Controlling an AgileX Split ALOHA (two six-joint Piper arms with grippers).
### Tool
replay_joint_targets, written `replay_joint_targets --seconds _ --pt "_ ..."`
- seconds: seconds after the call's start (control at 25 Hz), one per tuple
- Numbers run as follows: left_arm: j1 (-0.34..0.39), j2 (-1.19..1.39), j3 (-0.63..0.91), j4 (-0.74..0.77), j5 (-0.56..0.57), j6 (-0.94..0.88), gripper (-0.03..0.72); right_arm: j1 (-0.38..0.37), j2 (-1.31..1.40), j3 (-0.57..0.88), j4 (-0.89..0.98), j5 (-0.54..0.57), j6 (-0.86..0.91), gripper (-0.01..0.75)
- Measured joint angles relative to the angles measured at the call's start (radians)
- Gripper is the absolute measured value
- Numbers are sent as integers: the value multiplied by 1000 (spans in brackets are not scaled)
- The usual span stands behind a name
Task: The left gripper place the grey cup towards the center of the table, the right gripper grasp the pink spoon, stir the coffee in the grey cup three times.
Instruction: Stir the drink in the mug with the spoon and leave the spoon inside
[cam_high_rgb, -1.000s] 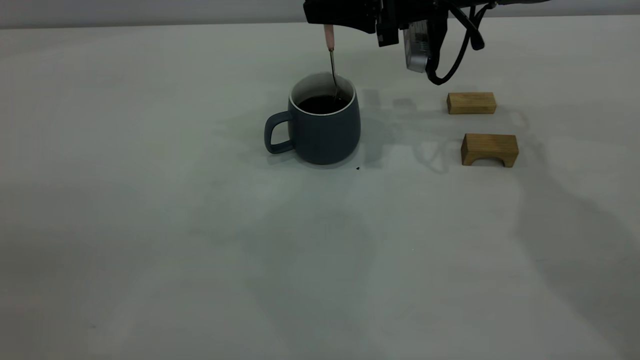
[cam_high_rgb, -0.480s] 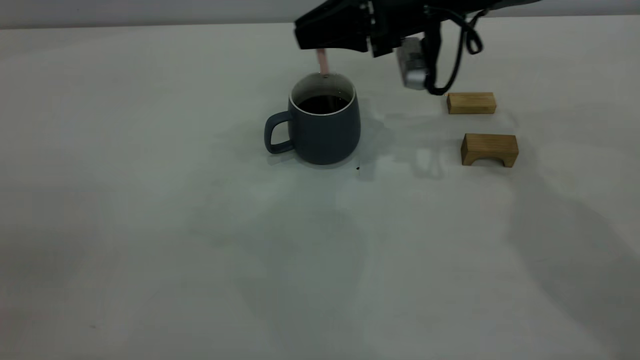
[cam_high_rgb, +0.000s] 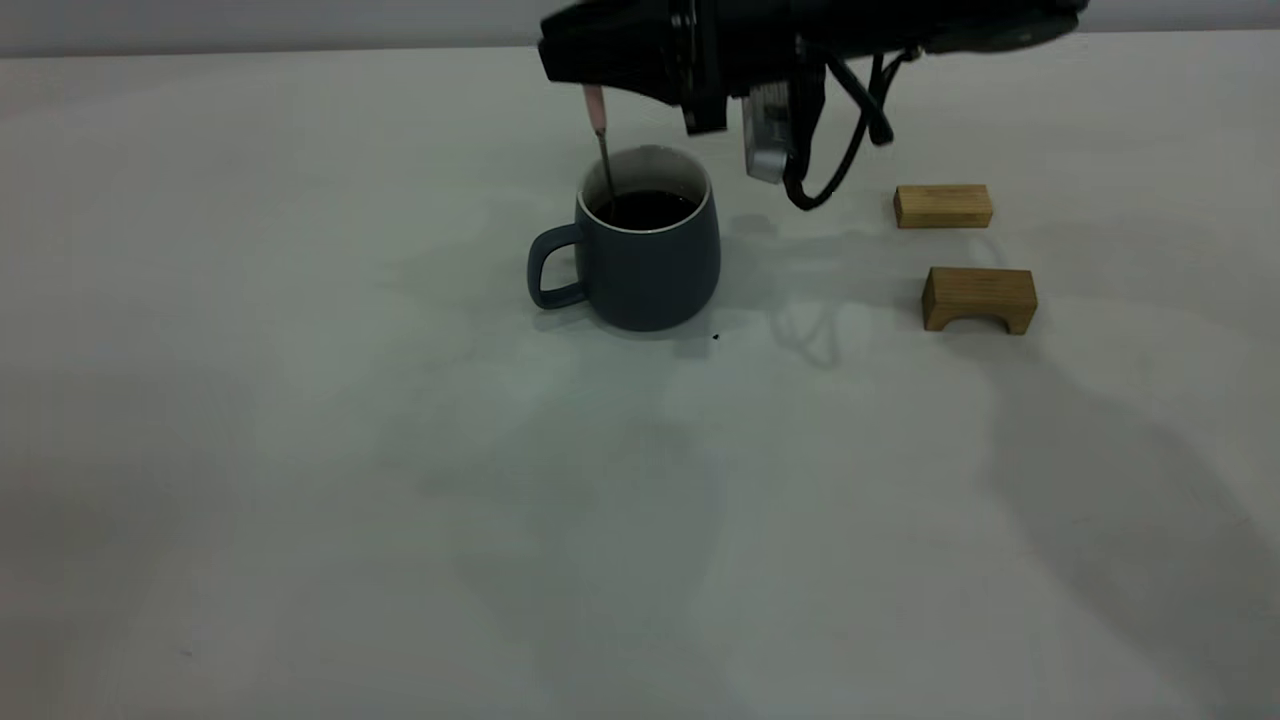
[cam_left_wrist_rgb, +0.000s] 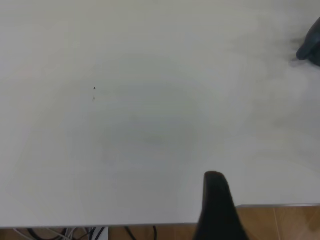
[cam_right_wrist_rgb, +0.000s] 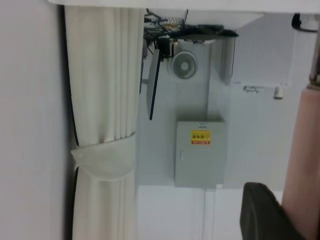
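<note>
The grey cup (cam_high_rgb: 640, 255) stands upright near the middle of the table (cam_high_rgb: 300, 400), handle pointing left, with dark coffee (cam_high_rgb: 645, 208) inside. My right gripper (cam_high_rgb: 590, 80) hovers just above the cup's left rim, shut on the pink spoon (cam_high_rgb: 596, 105) by the top of its handle. The spoon hangs almost upright, and its metal neck goes down into the coffee at the cup's left side, hiding the bowl. In the right wrist view the pink handle (cam_right_wrist_rgb: 302, 165) lies against a black finger (cam_right_wrist_rgb: 265, 210). My left gripper (cam_left_wrist_rgb: 215, 200) is parked over bare table near the table's edge, outside the exterior view.
Two wooden blocks lie right of the cup: a flat one (cam_high_rgb: 943, 205) farther back and an arch-shaped one (cam_high_rgb: 979, 298) nearer. A tiny dark speck (cam_high_rgb: 715, 337) sits by the cup's base. The right arm's cable (cam_high_rgb: 840, 160) dangles to the right of the cup.
The right gripper has swung left across the cup, carrying the spoon from the right side through the back of the coffee to the left rim. The cup and blocks have stayed put.
</note>
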Motion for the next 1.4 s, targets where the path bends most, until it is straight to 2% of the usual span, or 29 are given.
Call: replay_joint_targets --seconds 0.32,0.56,0.72,0.84,1.04,1.24,1.4 --pt "0 0 0 0 0 0 567 -31 4 0 -74 0 -6 130" --pt "0 0 0 0 0 -1 567 -37 4 0 -200 5 153 130" --pt "0 0 0 0 0 -1 567 -16 4 0 -193 4 187 130" --pt "0 0 0 0 0 -1 567 18 4 0 -114 1 147 130" --pt "0 0 0 0 0 -1 567 43 5 0 -3 1 -31 130" --pt "0 0 0 0 0 -1 567 16 5 0 6 -49 -125 130" --pt "0 0 0 0 0 -1 567 -29 6 0 -36 -38 -126 130"
